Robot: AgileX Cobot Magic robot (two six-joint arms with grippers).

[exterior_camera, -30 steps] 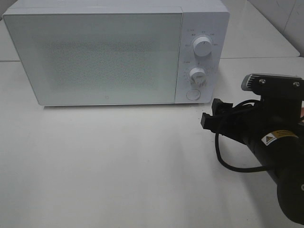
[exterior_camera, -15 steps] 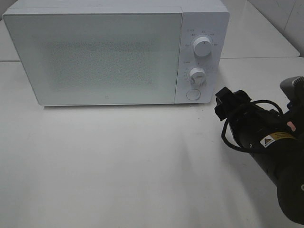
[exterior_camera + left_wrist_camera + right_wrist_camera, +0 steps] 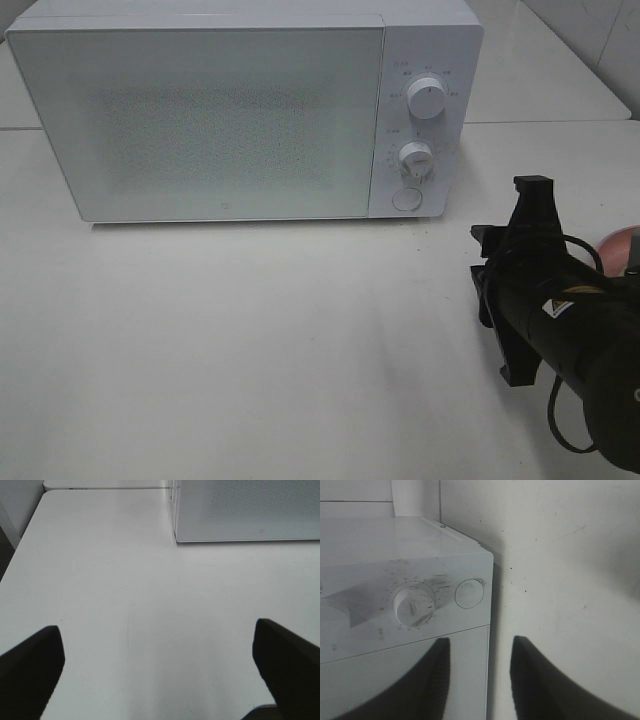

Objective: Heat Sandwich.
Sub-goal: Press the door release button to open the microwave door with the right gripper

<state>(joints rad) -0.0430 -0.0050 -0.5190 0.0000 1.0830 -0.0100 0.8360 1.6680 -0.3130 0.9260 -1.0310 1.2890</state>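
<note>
Between the fingers of my right gripper (image 3: 479,641) I see a gap with nothing in it, near the microwave's (image 3: 200,120) round button (image 3: 469,593). My left gripper (image 3: 157,627) hangs wide apart over the table (image 3: 150,580). A pink plate (image 3: 612,245) edge shows behind the right arm; I cannot see the sandwich.

Mostly hidden behind right arm (image 3: 570,330) and cut by right edge: plate (image 3: 620,245). Too small to read: microwave (image 3: 230,120) dial markings (image 3: 398,72). Cropped by wrist view's edge: left fingers (image 3: 32,665).

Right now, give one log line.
microwave door: closed | left gripper: open, empty | right gripper: empty, facing lower dial | sandwich: unseen
</note>
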